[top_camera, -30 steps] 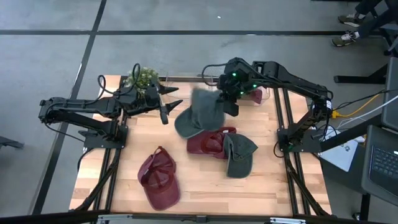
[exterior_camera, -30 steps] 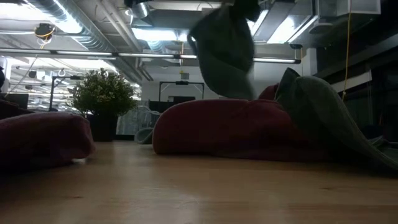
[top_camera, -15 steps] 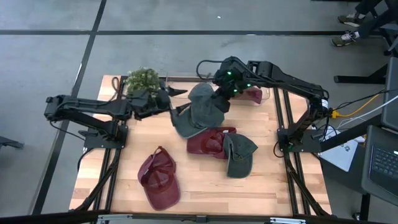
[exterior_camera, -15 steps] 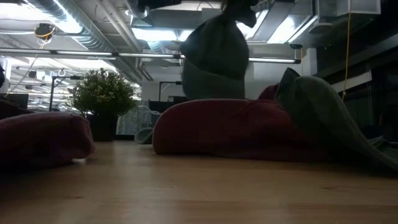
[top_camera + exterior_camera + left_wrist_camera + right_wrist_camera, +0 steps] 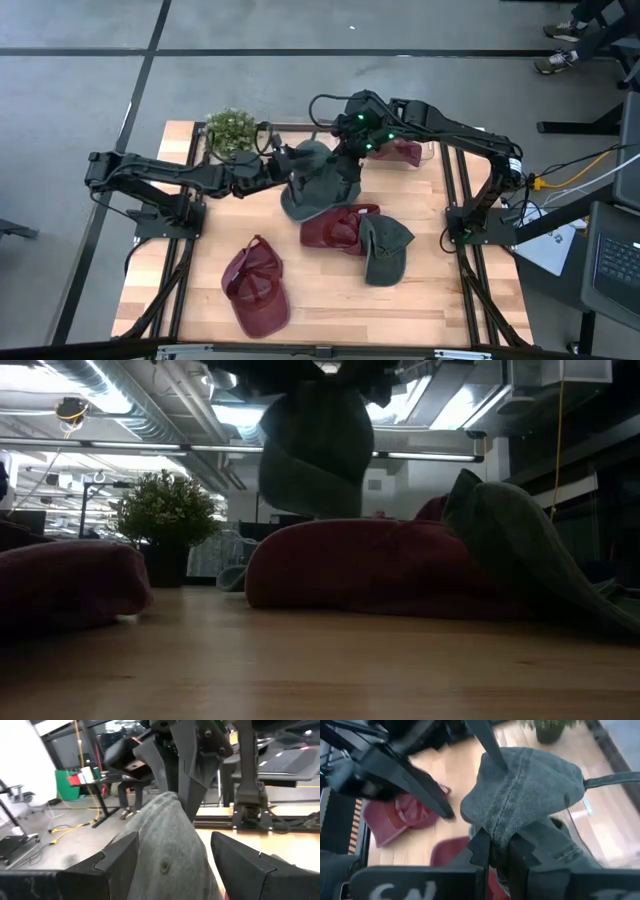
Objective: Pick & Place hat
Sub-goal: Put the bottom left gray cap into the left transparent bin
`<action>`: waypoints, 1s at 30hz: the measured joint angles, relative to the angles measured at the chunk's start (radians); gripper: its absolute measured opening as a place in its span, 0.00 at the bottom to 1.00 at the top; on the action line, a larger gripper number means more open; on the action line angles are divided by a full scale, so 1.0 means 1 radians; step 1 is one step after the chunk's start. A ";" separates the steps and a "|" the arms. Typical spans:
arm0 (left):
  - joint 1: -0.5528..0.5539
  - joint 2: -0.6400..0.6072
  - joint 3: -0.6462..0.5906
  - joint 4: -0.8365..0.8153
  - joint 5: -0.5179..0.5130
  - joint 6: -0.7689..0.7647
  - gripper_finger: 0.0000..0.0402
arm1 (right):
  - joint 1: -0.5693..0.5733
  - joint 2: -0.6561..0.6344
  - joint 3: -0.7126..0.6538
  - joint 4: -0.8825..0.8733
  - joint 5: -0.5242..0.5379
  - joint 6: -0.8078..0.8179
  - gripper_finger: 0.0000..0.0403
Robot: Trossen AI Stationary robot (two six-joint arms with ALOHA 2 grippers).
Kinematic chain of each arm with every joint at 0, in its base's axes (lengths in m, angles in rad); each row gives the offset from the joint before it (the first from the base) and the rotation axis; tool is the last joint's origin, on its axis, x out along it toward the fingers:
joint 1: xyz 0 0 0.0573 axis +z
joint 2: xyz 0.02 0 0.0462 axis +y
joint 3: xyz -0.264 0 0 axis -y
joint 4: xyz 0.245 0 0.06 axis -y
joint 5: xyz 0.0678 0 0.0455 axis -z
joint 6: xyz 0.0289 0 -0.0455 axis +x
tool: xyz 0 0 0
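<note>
1. Hanging in mid-air right now: the grey hat (image 5: 318, 180), pinched by its fabric in the right gripper (image 5: 345, 152) over the back middle of the table (image 5: 200, 290), above the other hats.
2. Left gripper (image 5: 283, 168) has its fingers spread wide on either side of the grey hat's crown, not clamped on it. Looks to me like a handover is being set up, but that's a guess.
3. Progress-wise: the pick is done, the place isn't. The clear container at the back is a likely drop spot.
4. Lying on the table: a maroon hat (image 5: 257, 287) near the front, another maroon hat (image 5: 335, 228) in the middle touching a green hat (image 5: 385, 247).
5. Containers: a clear one with a maroon hat in it at the back right. Also a potted plant (image 5: 230, 130) at the back edge.
</note>
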 joint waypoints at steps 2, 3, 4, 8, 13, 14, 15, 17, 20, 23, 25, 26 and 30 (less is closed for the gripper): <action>0.008 0.009 0.000 0.003 0.045 -0.006 0.61 | 0.001 0.000 0.000 0.011 -0.012 -0.020 0.10; 0.011 0.012 0.000 -0.002 0.068 -0.017 0.61 | 0.000 0.000 0.000 0.016 -0.028 -0.024 0.10; 0.014 0.016 0.000 -0.002 0.083 -0.030 0.61 | 0.000 0.000 0.000 0.019 -0.044 -0.029 0.10; 0.022 0.023 0.000 0.000 0.094 -0.034 0.61 | 0.001 0.000 0.000 0.021 -0.086 -0.060 0.10; 0.029 0.023 0.000 0.000 0.113 -0.032 0.61 | 0.001 0.000 0.000 0.021 -0.097 -0.084 0.10; 0.029 0.023 0.000 0.000 0.117 -0.024 0.61 | 0.001 0.000 0.000 0.021 -0.098 -0.093 0.10; 0.029 0.023 0.000 0.000 0.118 -0.013 0.61 | 0.001 0.000 0.000 0.021 -0.104 -0.106 0.10; 0.029 0.023 0.000 -0.002 0.121 -0.003 0.61 | 0.001 0.000 0.000 0.021 -0.125 -0.126 0.10; 0.029 0.023 0.000 -0.009 0.121 -0.003 0.61 | 0.001 0.000 0.000 0.021 -0.147 -0.139 0.10; 0.029 0.023 0.000 -0.024 0.151 -0.003 0.61 | 0.002 0.000 0.000 0.021 -0.149 -0.163 0.10; 0.029 0.023 0.000 -0.044 0.171 -0.015 0.61 | 0.001 0.000 0.000 0.020 -0.154 -0.178 0.10; 0.029 0.023 0.000 -0.053 0.173 -0.027 0.61 | 0.001 0.000 0.000 0.020 -0.163 -0.187 0.10; 0.029 0.023 0.000 -0.074 0.163 -0.026 0.61 | 0.001 0.000 0.000 0.020 -0.215 -0.229 0.10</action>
